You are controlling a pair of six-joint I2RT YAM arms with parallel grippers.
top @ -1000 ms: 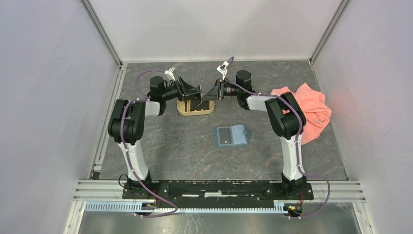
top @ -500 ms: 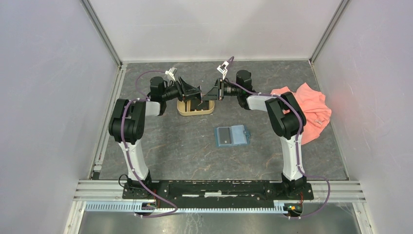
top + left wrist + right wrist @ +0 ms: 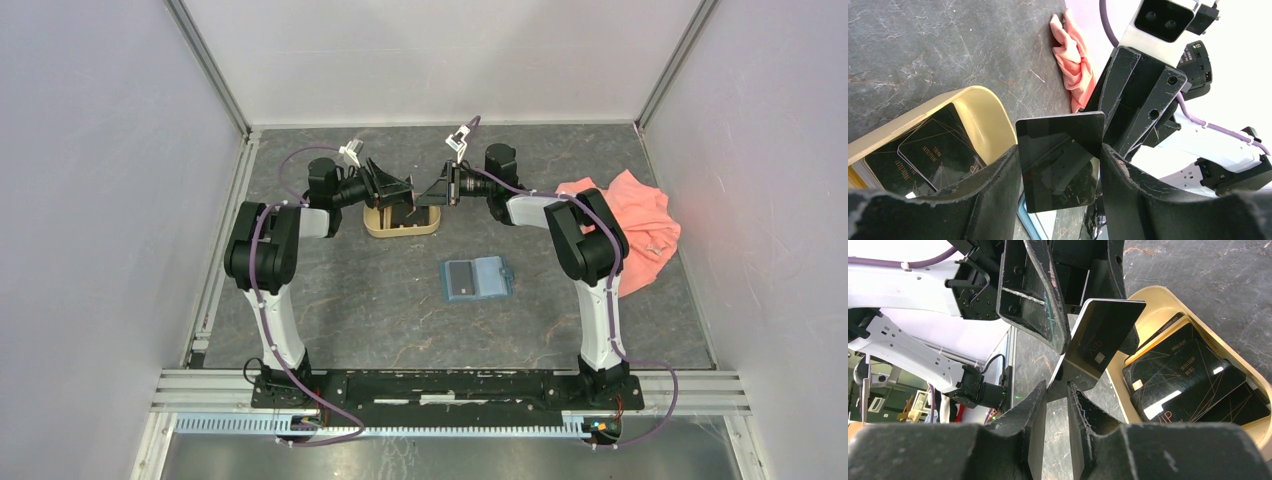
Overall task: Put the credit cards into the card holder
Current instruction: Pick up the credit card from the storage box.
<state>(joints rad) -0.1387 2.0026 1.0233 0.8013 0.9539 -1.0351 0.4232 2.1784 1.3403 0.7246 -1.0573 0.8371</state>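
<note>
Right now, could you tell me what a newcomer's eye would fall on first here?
The left gripper and right gripper meet above the tan tray at the far middle, a black card between them. The teal card holder lies open in the centre; a pink cloth sits at the right.

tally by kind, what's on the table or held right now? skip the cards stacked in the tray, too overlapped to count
black card, held up between the two arms: 1
tan tray: 1
teal card holder: 1
pink cloth: 1
dark card, in the card holder: 1
Total: 5
</note>
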